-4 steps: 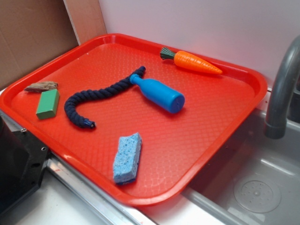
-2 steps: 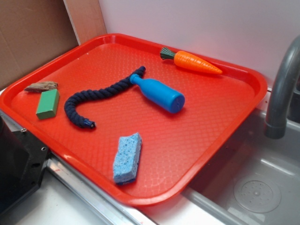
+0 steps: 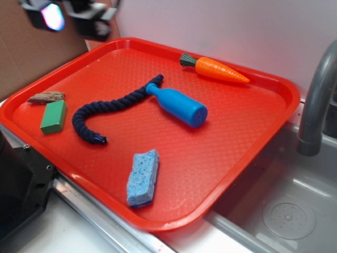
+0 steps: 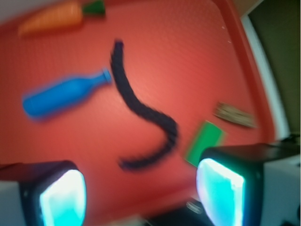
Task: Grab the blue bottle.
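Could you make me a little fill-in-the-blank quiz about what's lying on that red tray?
1. The small bright-blue plastic bottle lies on its ____ on the red plastic tray.
2. The bottle's narrow neck sits next to one end of the dark navy braided ____.
3. The orange toy carrot lies near the tray's ____ rim.
4. The gripper is ____, holding nothing.

Missing words: side; rope; far; open

White wall behind; brown cardboard panel left; grey faucet right.
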`<state>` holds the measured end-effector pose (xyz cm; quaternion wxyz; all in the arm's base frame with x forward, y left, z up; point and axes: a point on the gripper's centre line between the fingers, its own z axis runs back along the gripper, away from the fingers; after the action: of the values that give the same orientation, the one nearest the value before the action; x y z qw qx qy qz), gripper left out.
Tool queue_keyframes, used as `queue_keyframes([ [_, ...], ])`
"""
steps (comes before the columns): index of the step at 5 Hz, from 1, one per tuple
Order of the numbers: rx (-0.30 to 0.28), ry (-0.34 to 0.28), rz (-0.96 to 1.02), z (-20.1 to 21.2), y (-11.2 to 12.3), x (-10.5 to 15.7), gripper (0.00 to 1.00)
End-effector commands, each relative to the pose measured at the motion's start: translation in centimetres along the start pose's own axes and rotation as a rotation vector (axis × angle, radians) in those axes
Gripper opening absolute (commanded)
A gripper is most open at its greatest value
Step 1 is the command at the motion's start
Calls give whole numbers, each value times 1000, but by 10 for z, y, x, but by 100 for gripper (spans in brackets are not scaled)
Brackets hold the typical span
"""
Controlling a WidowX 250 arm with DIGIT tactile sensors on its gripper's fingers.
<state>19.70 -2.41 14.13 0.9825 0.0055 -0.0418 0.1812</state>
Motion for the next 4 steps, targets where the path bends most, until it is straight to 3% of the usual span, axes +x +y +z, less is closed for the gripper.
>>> queue_keyframes([
  [1, -168, -105, 245, -45, -46, 36, 100],
  [2, -147, -37, 252, -75, -69, 55, 100],
  [4, -85, 22, 314, -117, -67, 48, 100],
])
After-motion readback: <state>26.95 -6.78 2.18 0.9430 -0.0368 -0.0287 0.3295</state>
